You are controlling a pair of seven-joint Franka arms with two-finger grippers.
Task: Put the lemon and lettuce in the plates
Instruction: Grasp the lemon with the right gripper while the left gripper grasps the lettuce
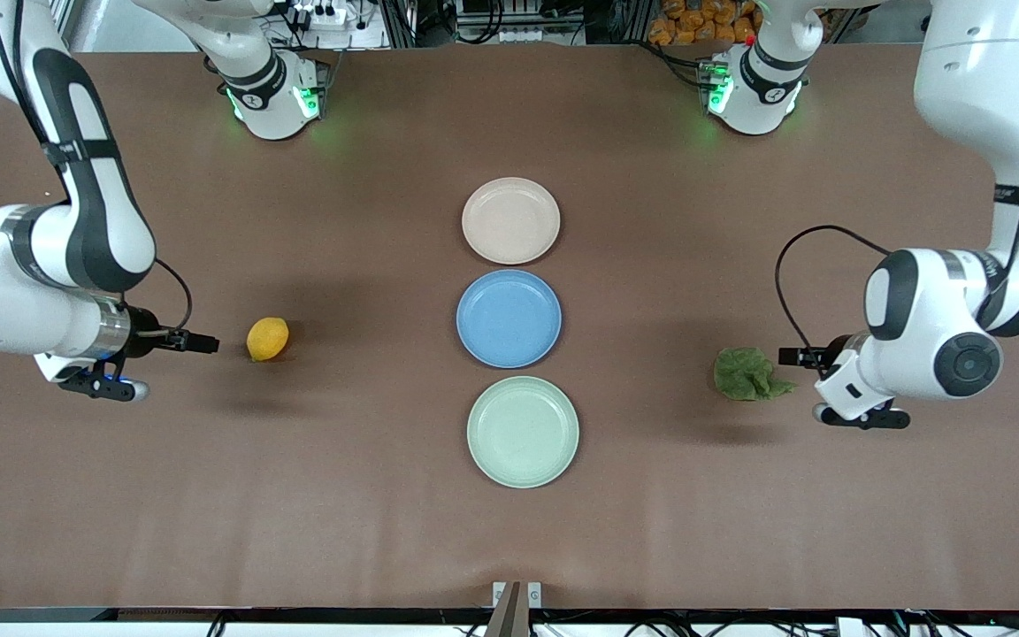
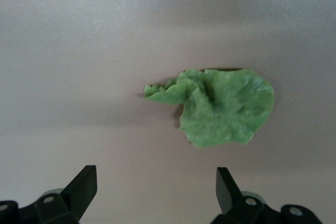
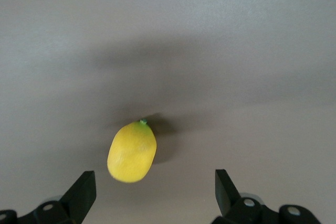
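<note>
Three plates sit in a row down the middle of the brown table (image 1: pixel 209 495): the beige-pink plate (image 1: pixel 510 220) farthest from the front camera, the blue plate (image 1: pixel 509 318) next, and the mint green plate (image 1: pixel 523 432) nearest. All three hold nothing.

The lemon (image 1: pixel 267 339) lies on the bare tabletop toward the right arm's end, level with the blue plate and well apart from it. The right gripper (image 3: pixel 155 190) hangs above the table just beside the lemon, on the side away from the plates. Its jaws are spread wide with nothing between them. In the right wrist view the lemon (image 3: pixel 132 152) lies ahead of the fingertips, untouched.

The lettuce (image 1: pixel 747 374) lies flat on the tabletop toward the left arm's end, its pointed tip aimed away from the plates. The left gripper (image 2: pixel 156 190) hangs above the table just beside the leaf, at that tip end. Its jaws are likewise spread wide and empty. In the left wrist view the lettuce (image 2: pixel 220 108) lies ahead of the fingertips, clear of both.
</note>
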